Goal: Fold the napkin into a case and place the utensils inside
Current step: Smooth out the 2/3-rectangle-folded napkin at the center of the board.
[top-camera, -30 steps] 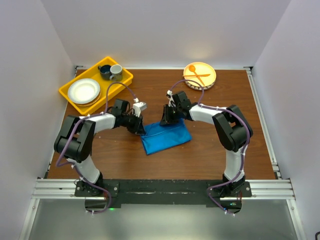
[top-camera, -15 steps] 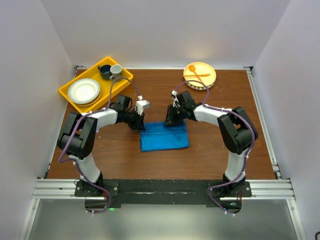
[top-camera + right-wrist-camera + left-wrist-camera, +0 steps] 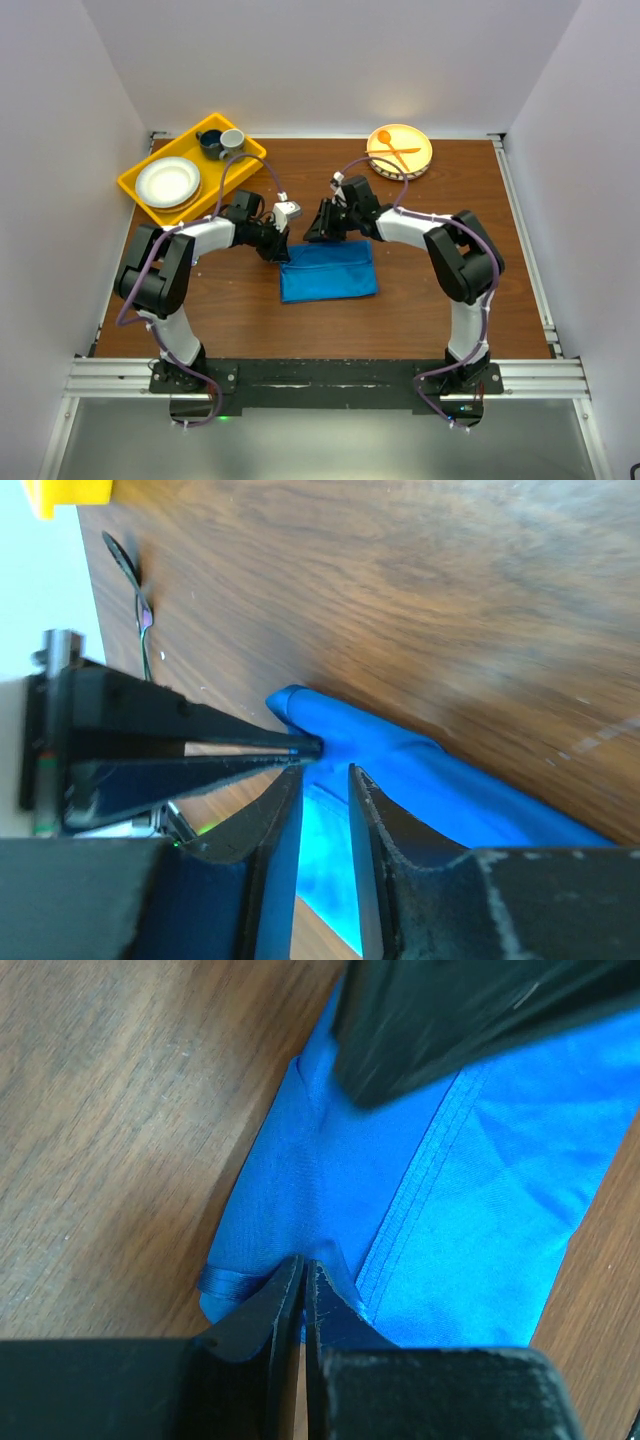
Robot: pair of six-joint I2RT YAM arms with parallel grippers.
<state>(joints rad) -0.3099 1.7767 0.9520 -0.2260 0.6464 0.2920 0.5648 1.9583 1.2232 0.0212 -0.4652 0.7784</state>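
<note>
Napkin [image 3: 450, 1190] in clamped left end effector [image 3: 303, 1270]

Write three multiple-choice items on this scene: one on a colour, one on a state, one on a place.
1. The napkin is: A blue; B red; C white.
2. The left pincer is: A wide open; B shut on the napkin's corner; C lifted clear of the napkin.
3. The orange spoon and fork lie: A on the napkin; B in the left pincer; C on the round plate.
Answers: 1 A, bright blue in every view; 2 B, it pinches the cloth's edge; 3 C, both lie crossed on that plate.
</note>
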